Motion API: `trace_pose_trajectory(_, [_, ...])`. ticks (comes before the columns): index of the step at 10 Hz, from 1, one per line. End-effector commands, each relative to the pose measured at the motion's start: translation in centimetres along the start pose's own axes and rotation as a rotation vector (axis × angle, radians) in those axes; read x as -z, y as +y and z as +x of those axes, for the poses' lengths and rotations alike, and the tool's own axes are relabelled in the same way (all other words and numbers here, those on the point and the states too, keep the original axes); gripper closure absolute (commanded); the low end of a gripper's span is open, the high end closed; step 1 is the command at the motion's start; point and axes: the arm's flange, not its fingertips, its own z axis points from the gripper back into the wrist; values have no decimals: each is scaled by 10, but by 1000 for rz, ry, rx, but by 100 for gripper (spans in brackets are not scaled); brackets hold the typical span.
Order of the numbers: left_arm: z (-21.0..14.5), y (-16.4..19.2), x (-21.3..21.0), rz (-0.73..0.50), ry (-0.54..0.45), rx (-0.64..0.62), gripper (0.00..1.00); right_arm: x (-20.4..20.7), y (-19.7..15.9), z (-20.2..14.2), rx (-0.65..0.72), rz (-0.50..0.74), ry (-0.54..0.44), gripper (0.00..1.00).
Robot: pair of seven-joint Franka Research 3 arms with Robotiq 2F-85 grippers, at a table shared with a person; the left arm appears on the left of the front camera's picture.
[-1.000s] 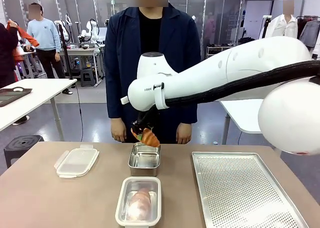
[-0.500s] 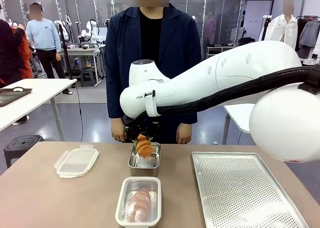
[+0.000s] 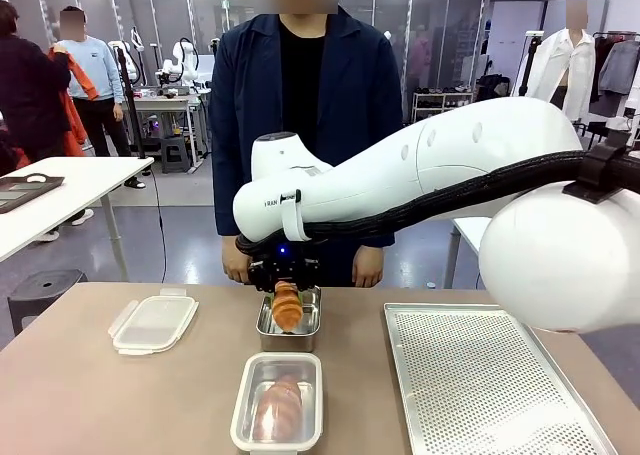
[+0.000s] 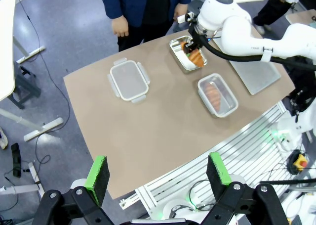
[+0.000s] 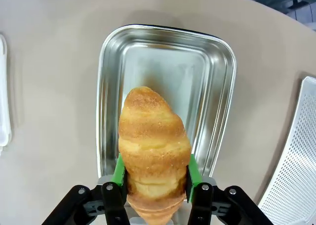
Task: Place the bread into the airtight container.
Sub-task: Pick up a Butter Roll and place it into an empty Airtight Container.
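My right gripper (image 3: 286, 278) is shut on a golden croissant-shaped bread (image 3: 287, 306), which hangs just above an otherwise bare steel tray (image 3: 300, 332) at the table's far middle. In the right wrist view the bread (image 5: 154, 146) sits between the green pads (image 5: 119, 171), over the steel tray (image 5: 168, 71). The clear airtight container (image 3: 243, 405) stands nearer to me, lidded, with another bread (image 3: 279, 405) inside. High above the table's near-left corner, my left gripper (image 4: 157, 170) is open and holds nothing; from there I see the container (image 4: 230, 99) and the right gripper (image 4: 193, 43).
The steel tray's clear lid (image 3: 153, 322) lies at the left. A large perforated metal tray (image 3: 480, 375) takes up the right side. A person stands at the far edge behind the steel tray, hands (image 3: 237, 265) hanging down. The table's near-left area is open.
My right gripper has moved down with the bread, turning it from tilted to hanging upright over the steel tray.
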Motion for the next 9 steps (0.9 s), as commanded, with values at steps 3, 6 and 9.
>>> trace_pose_trajectory(3, [0,0,-1,-6,-2,13,0,11,4,12,39,24,-12,46])
trace_pose_trajectory(6, [0,0,-1,-6,-2,13,0,16,-1,23,42,35,-30,5])
trace_pose_trajectory(9, [0,0,-1,-6,-2,13,0,12,-7,26,49,21,-43,0])
